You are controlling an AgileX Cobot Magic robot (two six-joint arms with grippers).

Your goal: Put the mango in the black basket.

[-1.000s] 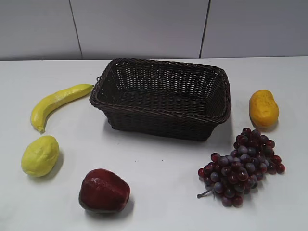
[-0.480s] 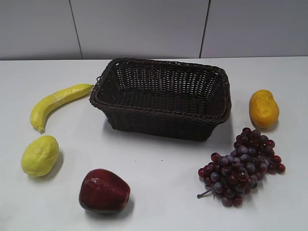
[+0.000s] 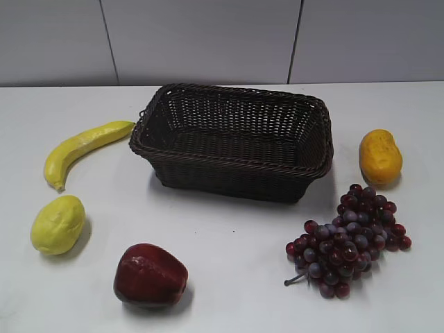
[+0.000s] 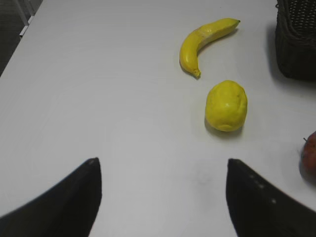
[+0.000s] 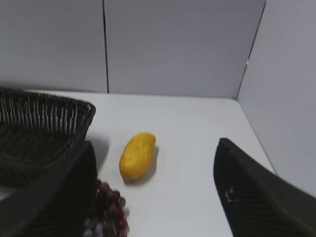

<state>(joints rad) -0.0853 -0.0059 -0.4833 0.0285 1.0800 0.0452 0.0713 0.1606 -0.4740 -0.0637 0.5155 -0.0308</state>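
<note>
The orange-yellow mango point(image 3: 380, 157) lies on the white table right of the black basket point(image 3: 312, 118), apart from it. The basket is empty. In the right wrist view the mango point(image 5: 137, 155) lies ahead between the open fingers of my right gripper point(image 5: 154, 148), nearer the left finger, with the basket point(image 5: 74, 111) at the left. My left gripper point(image 4: 163, 168) is open and empty over bare table. Neither gripper shows in the exterior view.
A bunch of dark grapes point(image 3: 350, 239) lies just in front of the mango, also low in the right wrist view point(image 5: 106, 215). A banana point(image 3: 80, 147), a pale yellow lumpy fruit point(image 3: 57, 223) and a dark red apple point(image 3: 149, 275) lie left and front of the basket.
</note>
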